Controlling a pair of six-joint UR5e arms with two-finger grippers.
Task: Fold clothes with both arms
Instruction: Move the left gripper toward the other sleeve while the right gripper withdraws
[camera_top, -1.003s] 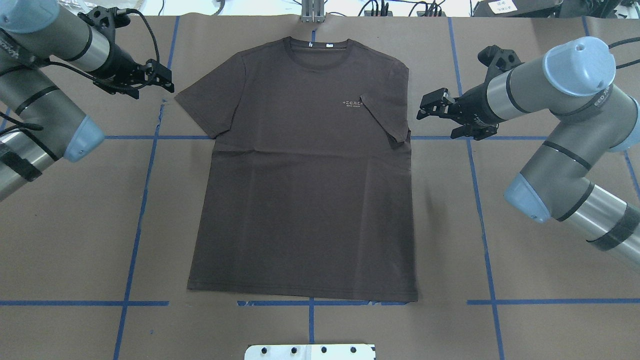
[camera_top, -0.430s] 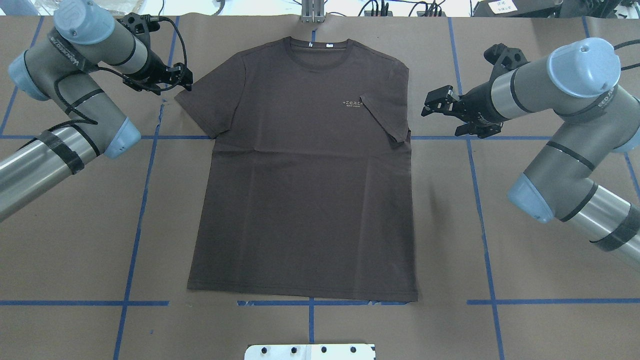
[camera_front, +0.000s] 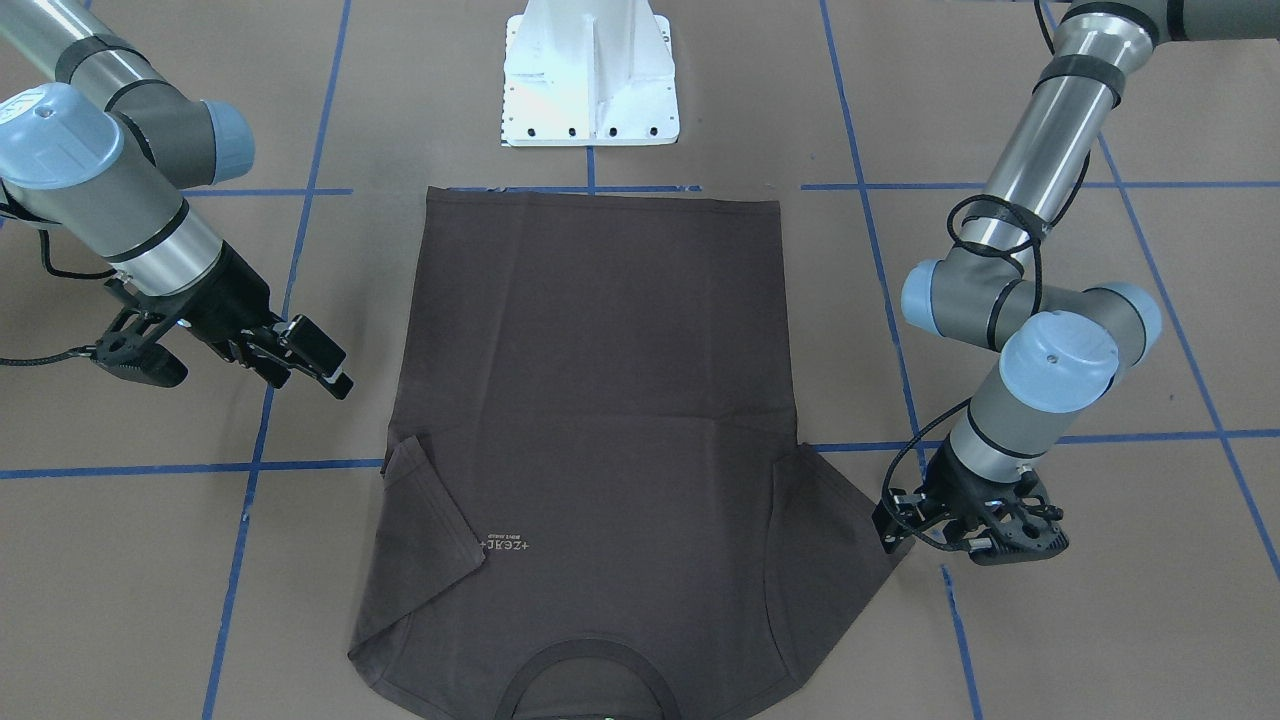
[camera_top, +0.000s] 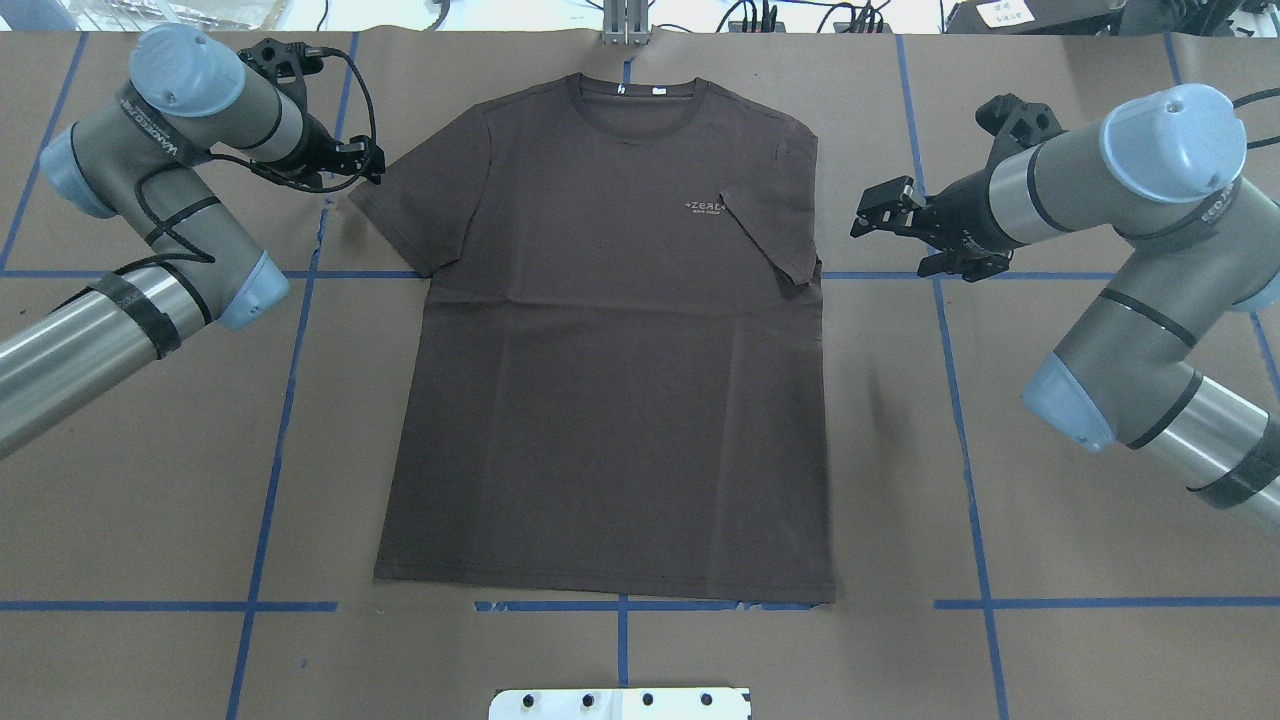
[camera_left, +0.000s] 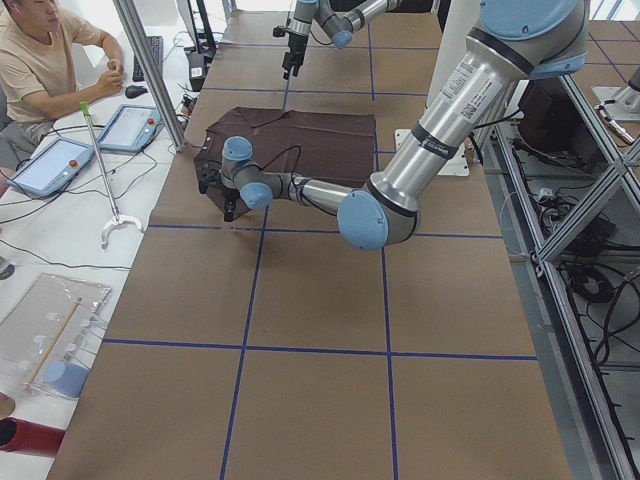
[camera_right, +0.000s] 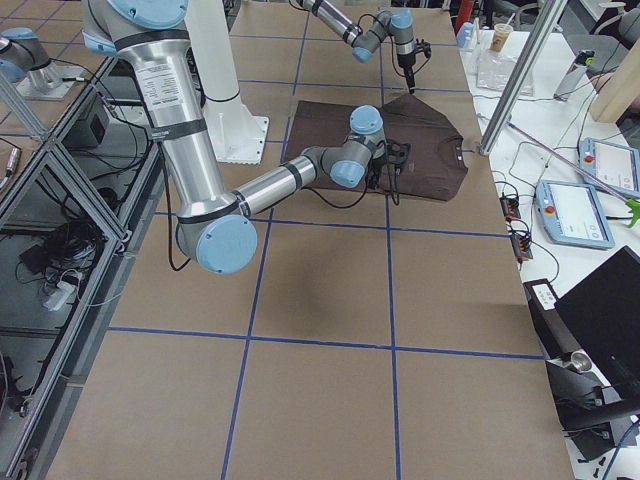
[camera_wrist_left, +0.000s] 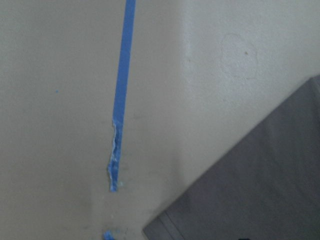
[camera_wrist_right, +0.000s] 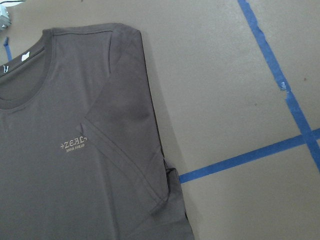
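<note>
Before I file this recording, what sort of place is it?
Most likely a robotics lab workcell: a paper-covered table gridded in blue tape, aluminium framing beside it, and a seated operator with tablet-like pendants alongside.

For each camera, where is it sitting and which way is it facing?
Front-facing: across the table, looking steeply down at the T-shirt; both arms, left arm on its right.
Overhead: the opposite side, looking down; right arm on its right.
Exterior left: table end; left arm near.
Exterior right: other end; right arm near.
Left wrist: over a sleeve corner; no body.
Right wrist: over the chest print; no body.
All show the T-shirt.
</note>
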